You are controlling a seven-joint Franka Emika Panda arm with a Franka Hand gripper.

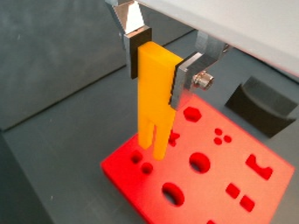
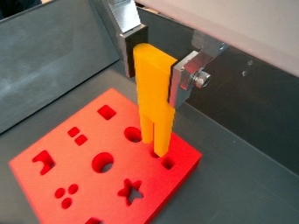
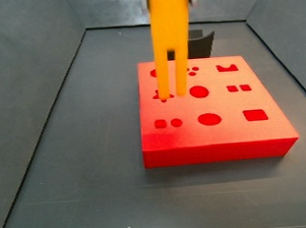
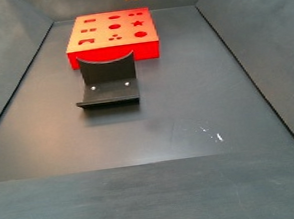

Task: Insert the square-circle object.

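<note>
My gripper (image 1: 158, 66) is shut on the square-circle object (image 1: 155, 96), a tall orange-yellow piece, gripping its flat upper block between the silver fingers. It hangs upright with its two thin prongs pointing down over the red block (image 1: 222, 188). The same grip shows in a wrist view (image 2: 156, 66) on the object (image 2: 155, 105) above the red block (image 2: 82, 175). In a side view the object (image 3: 171, 36) reaches down to small holes near the red block's (image 3: 224, 141) left edge. I cannot tell whether the tips touch. The gripper is out of the second side view.
The dark fixture (image 4: 108, 84) stands on the floor near the red block (image 4: 116, 51); it also shows in a wrist view (image 1: 263, 103) and a side view (image 3: 201, 42). Dark grey walls enclose the floor. The block's top has several differently shaped holes.
</note>
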